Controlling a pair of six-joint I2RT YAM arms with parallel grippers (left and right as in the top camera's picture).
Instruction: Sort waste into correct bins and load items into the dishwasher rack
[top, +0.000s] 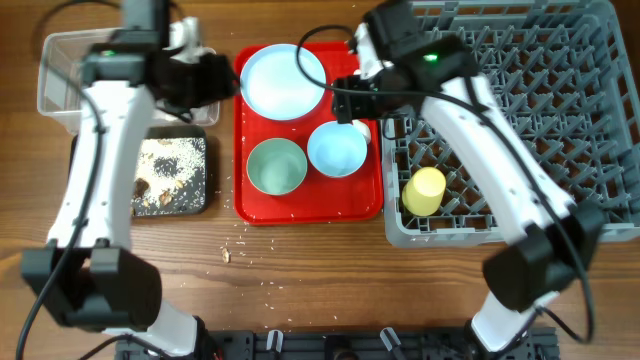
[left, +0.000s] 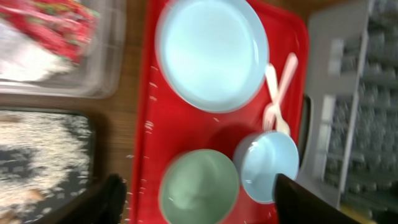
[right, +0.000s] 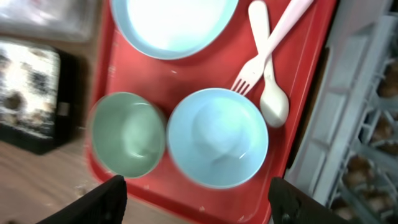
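- waste: the tissue (left: 37, 56) with its red-and-white wrapper lies in the clear tub (top: 50, 100); rice grains (top: 170, 165) and brown scraps lie in the black tray (top: 207, 172); a few stray grains lie on the worktop (top: 320, 275) in front of the red tray (top: 240, 150)
- loading: the yellow cup (top: 424, 190) sits in the near corner of the dishwasher rack (top: 560, 110); the plate (top: 283, 80), green bowl (top: 276, 166), blue bowl (right: 217, 137), fork (right: 249, 74) and spoon (right: 273, 102) lie on the red tray, not yet loaded
- right gripper (right: 198, 186): fingers spread wide, holding nothing, poised above the blue bowl
- left gripper (left: 198, 186): likewise wide apart and empty, above the left part of the red tray, near the plate
- judgement: the step in hand is loading, with the blue bowl the likely pick
- the next move calls for a descent with one finger inside the rim and one outside, clear of the spoon just beside it, then a carry to the rack
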